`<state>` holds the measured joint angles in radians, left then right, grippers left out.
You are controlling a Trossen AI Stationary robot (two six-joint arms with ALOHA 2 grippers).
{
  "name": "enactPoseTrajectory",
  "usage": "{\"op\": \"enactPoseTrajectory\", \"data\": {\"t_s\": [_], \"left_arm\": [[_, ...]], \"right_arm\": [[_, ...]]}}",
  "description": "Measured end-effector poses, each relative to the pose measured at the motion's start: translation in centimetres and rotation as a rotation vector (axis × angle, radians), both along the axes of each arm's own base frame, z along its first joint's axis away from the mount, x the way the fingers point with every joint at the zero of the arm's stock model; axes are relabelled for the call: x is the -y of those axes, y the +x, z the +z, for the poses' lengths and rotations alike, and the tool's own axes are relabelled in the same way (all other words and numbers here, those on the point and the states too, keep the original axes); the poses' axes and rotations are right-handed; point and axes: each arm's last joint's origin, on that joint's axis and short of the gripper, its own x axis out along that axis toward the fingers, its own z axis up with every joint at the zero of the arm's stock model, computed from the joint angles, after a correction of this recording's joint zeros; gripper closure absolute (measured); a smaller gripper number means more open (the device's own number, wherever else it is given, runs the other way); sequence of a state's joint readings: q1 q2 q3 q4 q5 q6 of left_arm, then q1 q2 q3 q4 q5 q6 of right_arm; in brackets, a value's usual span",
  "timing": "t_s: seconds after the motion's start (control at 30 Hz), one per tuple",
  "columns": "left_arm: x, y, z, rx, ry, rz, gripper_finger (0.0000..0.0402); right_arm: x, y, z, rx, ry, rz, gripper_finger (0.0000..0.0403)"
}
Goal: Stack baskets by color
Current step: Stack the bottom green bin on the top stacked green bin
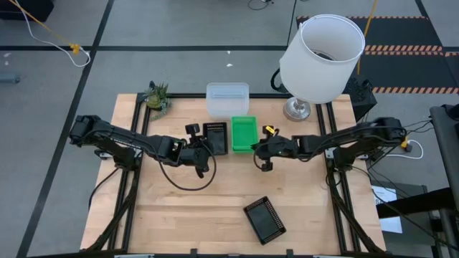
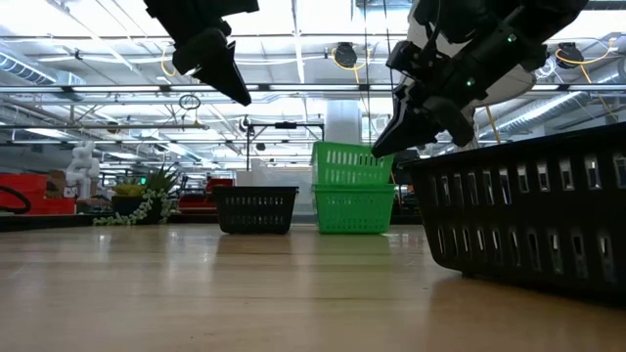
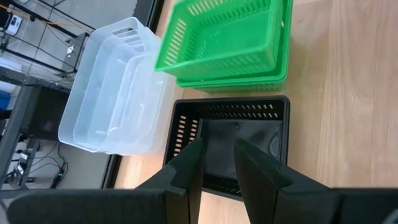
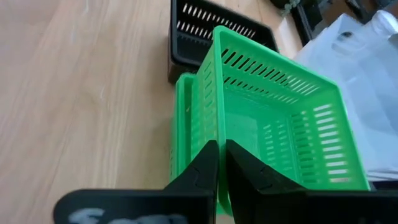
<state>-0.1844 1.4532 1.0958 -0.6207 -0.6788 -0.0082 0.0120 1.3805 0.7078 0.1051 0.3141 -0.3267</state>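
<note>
Wooden worktop (image 1: 201, 208) | right hand (image 4: 219, 163) pinches raised green slotted plastic basket (image 4: 273, 130)'s wall; left hand (image 3: 217, 163) part-open, empty | next: seat it squarely onto green stack (image 1: 244, 136)

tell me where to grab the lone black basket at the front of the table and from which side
Grip the lone black basket by one of its thin slotted walls, coming straight down from above with one jaw inside and one outside. It sits upright, open side up, turned at an angle to the table edge with bare wood all round, so probably any wall can be reached; a long wall gives more to hold.
</note>
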Motion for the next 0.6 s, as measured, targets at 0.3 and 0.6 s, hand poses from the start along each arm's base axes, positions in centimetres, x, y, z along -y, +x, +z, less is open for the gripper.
{"op": "enactPoseTrajectory", "data": {"t_s": [0.3,0.6], "left_arm": [[0.04,0.17,0.12,0.017,0.001,-0.007,0.0309],[0.04,0.16,0.11,0.016,0.001,-0.007,0.0309]], "right_arm": [[-0.01,0.47,-0.3,0.017,-0.007,0.004,0.0381],[-0.01,0.44,-0.33,0.016,-0.001,-0.001,0.0334]]}}
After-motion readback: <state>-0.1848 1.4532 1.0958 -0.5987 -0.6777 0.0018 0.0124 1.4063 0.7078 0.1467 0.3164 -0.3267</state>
